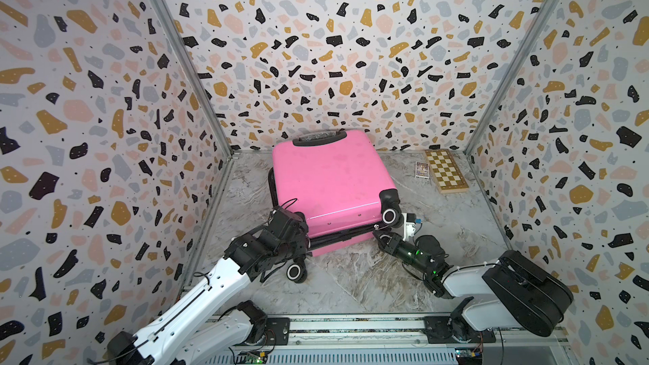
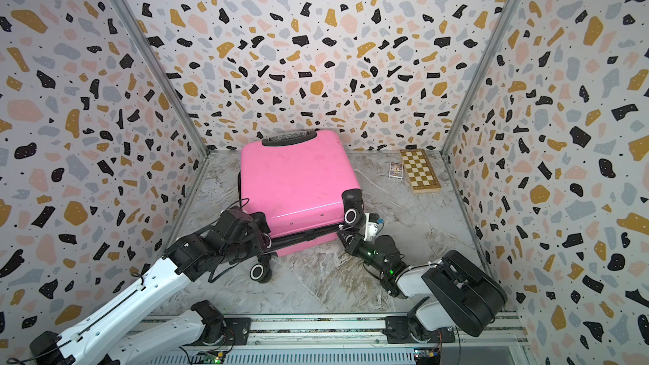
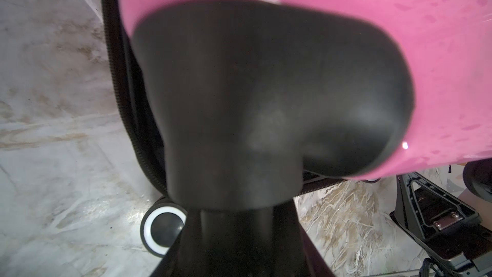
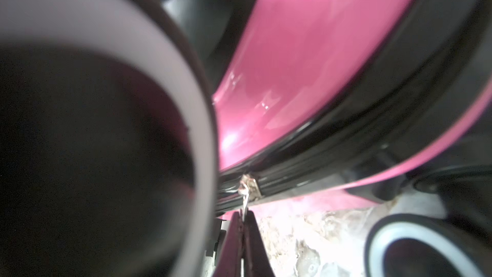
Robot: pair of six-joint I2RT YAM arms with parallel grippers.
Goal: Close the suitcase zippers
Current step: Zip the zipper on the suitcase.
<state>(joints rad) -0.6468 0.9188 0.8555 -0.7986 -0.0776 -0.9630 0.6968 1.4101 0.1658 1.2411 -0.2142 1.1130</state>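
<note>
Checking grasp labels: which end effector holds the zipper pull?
The right end effector: its jaws are shut on the metal zipper pull at the suitcase seam. The left end effector sits at the other wheel corner, away from it.

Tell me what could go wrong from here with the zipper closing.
1. The right gripper pinches only the tip of the thin zipper pull; it may slip free under tension.
2. A wheel sits right beside that gripper, so tracing the zippers round the corner could bump it.
3. The suitcase lies loose on the table; whether the left gripper truly steadies it is unclear, so it may slide.
</note>
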